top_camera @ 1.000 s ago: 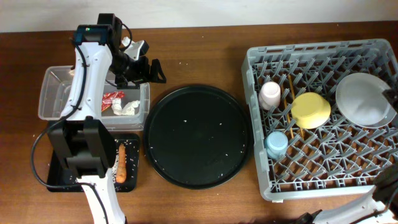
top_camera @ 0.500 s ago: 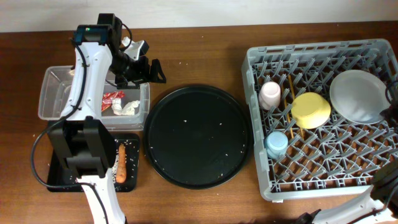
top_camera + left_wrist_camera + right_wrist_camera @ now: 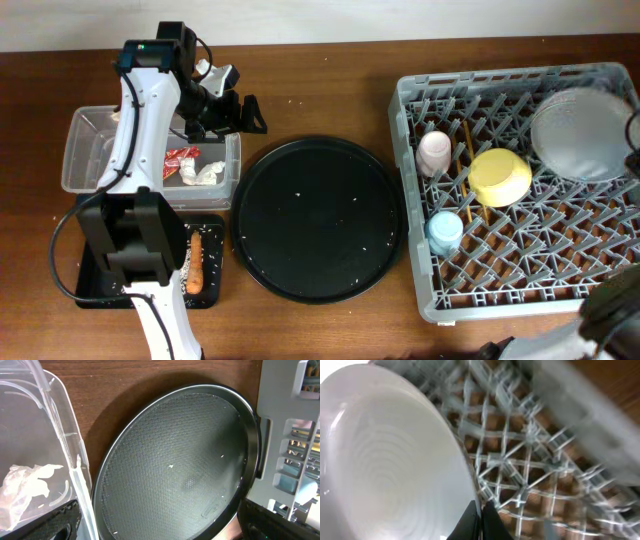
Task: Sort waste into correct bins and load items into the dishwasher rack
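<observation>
In the right wrist view my right gripper is shut on the rim of the pale grey plate, which is tilted over the dishwasher rack. Overhead, the plate sits at the rack's far right, with the yellow bowl, pink cup, blue cup and chopsticks in the rack. My left gripper hangs open and empty by the clear tub, which holds the red wrapper and tissue. The carrot lies in the small black tray.
A large round black tray with a few crumbs lies between the bins and the rack. In the left wrist view the tub wall and tissue are at left, the round tray in the middle, the rack at right.
The right gripper has closed onto the plate's rim. The plate has shifted toward the rack's far right corner. The left arm has not moved.
</observation>
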Controlling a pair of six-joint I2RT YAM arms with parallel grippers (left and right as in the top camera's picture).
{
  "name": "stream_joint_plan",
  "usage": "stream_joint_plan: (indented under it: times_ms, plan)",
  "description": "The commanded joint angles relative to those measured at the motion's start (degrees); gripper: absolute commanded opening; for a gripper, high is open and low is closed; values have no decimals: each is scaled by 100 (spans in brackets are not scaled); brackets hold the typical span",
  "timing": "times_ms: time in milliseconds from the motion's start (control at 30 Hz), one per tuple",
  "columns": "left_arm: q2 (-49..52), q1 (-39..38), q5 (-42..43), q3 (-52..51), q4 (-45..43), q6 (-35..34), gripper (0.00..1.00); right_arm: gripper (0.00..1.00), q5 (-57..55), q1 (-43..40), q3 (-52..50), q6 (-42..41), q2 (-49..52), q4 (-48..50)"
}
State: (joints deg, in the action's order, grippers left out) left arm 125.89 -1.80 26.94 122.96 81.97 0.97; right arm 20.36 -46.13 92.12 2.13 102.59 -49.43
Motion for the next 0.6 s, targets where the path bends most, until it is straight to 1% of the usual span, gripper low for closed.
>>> stream_joint_plan:
  times_ms: [0, 33, 67, 100, 167, 200, 233, 300, 367, 400, 433, 467, 567]
  plan:
    - [-205, 11, 15, 90, 7, -33, 99, 4, -2785, 1213, 199, 334, -841, 59]
    - [-205, 11, 15, 90, 7, -33, 99, 4, -3803, 1735, 197, 603, -876, 79]
    - [-205, 11, 15, 90, 7, -33, 99, 4, -4658, 2253, 197, 1143, -850, 105]
    - [-205, 11, 15, 90, 7, -33, 99, 4, -5066, 2531, 197, 1523, -848, 149]
    - [-205, 11, 15, 90, 7, -33, 99, 4, -6179, 3086, 197, 2216, -848, 546]
    - [-205, 11, 15, 90, 7, -33, 99, 4, -6371, 3370, 197, 2706, -848, 870]
    - [-205, 11, 15, 90, 7, -33, 99, 4, -6373, 3504, 197, 2957, -848, 1054]
    - [-205, 11, 15, 90, 7, -33, 99, 4, -6371, 3729, 190, 3563, -848, 1191]
    - [-205, 11, 15, 90, 7, -33, 99, 4, -6371, 3748, 109, 3563, -826, 1213]
    - [-205, 11, 15, 90, 7, -33, 99, 4, -6373, 3740, 105, 3696, -774, 1244]
    - [-205, 11, 15, 90, 7, -33, 99, 4, -6371, 3753, 105, 4221, -660, 1484]
    - [-205, 11, 15, 90, 9, -33, 99, 4, -6376, 3762, 105, 4444, -584, 1615]
    - [-205, 11, 15, 90, 7, -33, 99, 4, -6393, 3707, 103, 4546, -492, 1681]
